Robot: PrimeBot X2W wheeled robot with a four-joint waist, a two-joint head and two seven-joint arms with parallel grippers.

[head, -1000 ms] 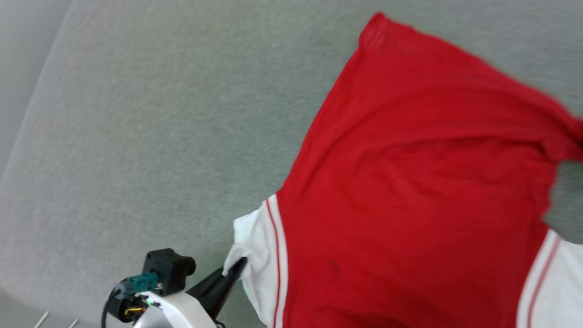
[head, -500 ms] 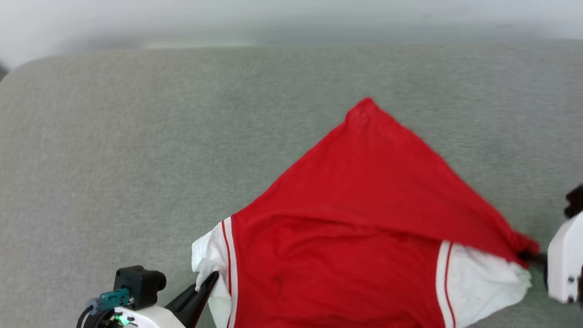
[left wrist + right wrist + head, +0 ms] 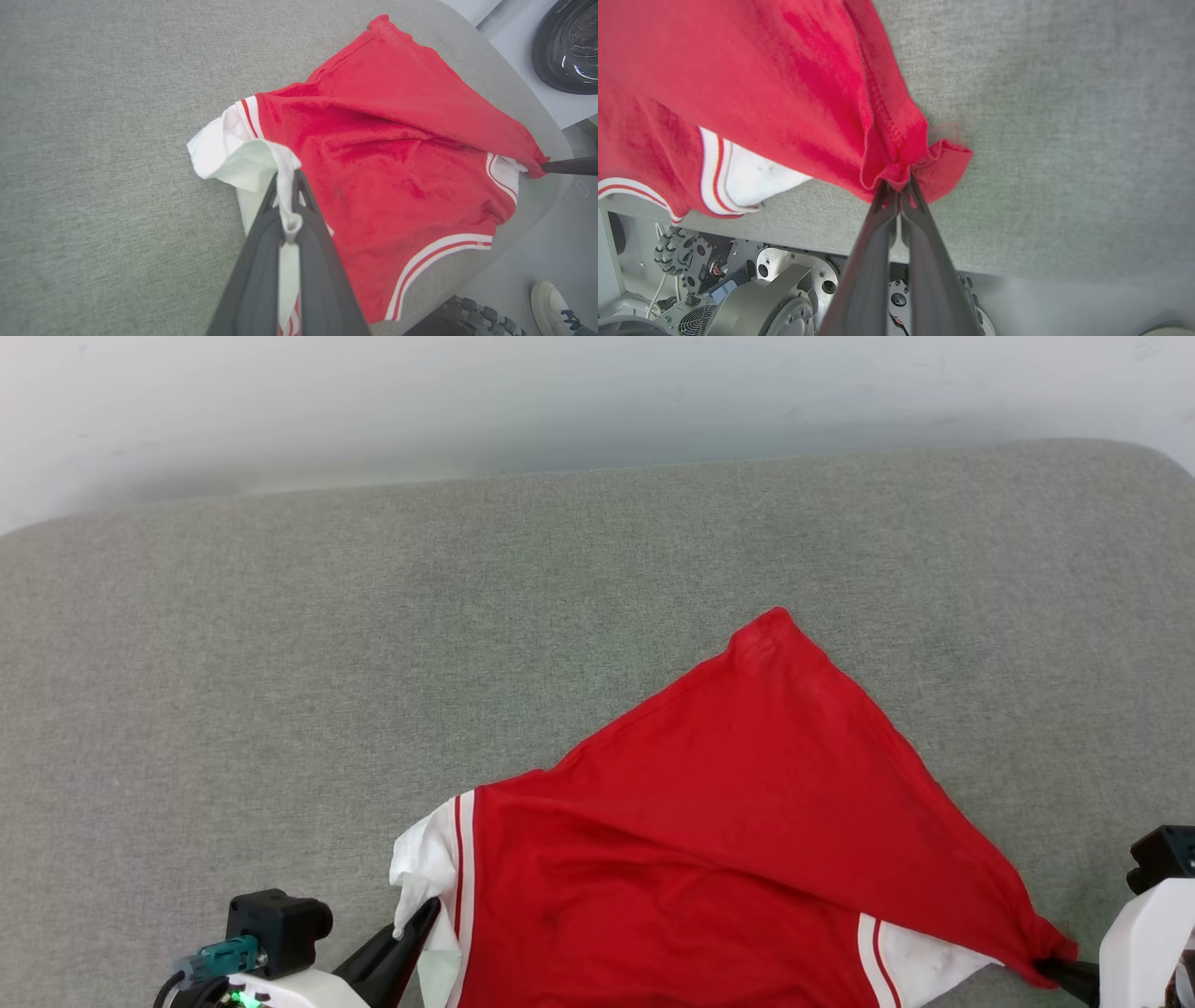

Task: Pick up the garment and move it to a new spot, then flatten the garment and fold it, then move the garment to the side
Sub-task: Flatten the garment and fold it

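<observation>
The garment [image 3: 728,821] is a red T-shirt with white sleeves and red-white striped trim, lying plain side up on the grey padded table; its letters and number are hidden. My left gripper [image 3: 425,919] is shut on the white sleeve at the shirt's left edge, seen close in the left wrist view as the left gripper [image 3: 286,186]. My right gripper [image 3: 1050,966] is shut on a bunched red corner at the shirt's right, shown in the right wrist view as the right gripper [image 3: 899,184]. One red corner [image 3: 770,621] points toward the table's far side. The shirt's neckline lies near the table's front edge.
The grey padded table [image 3: 373,663] spreads wide to the left and back, ending at a pale wall. Below the front edge sits my wheeled base [image 3: 784,289]. A person's shoe [image 3: 556,303] stands on the floor, and a dark round object [image 3: 567,42] lies beyond the table's corner.
The head camera swung, so the picture shifted. The shirt stayed on the table, its right corner drawn toward the near edge. Both grippers kept their hold.
</observation>
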